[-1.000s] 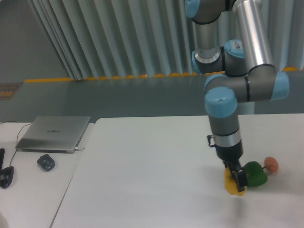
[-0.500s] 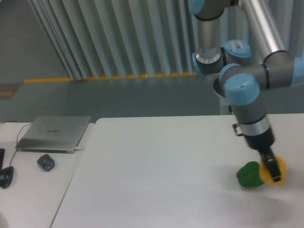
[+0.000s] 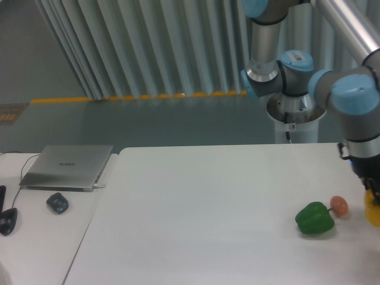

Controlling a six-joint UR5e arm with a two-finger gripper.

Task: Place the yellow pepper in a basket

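At the right edge of the frame only a sliver of the yellow pepper (image 3: 374,214) shows. It hangs just under my gripper (image 3: 371,195), which is shut on it and mostly cut off by the frame edge. The grey and blue wrist (image 3: 358,127) stands above it. The pepper is to the right of the small orange-pink fruit (image 3: 339,205) and apart from it. No basket is in view.
A green bell pepper (image 3: 315,218) lies on the white table (image 3: 202,214) just left of the orange-pink fruit. A closed laptop (image 3: 68,166), a mouse (image 3: 57,203) and a dark object (image 3: 7,221) sit on the side desk at the left.
My gripper has carried the yellow pepper to the right, from in front of the green pepper past it to the frame's right edge. The orange-pink fruit shows again.
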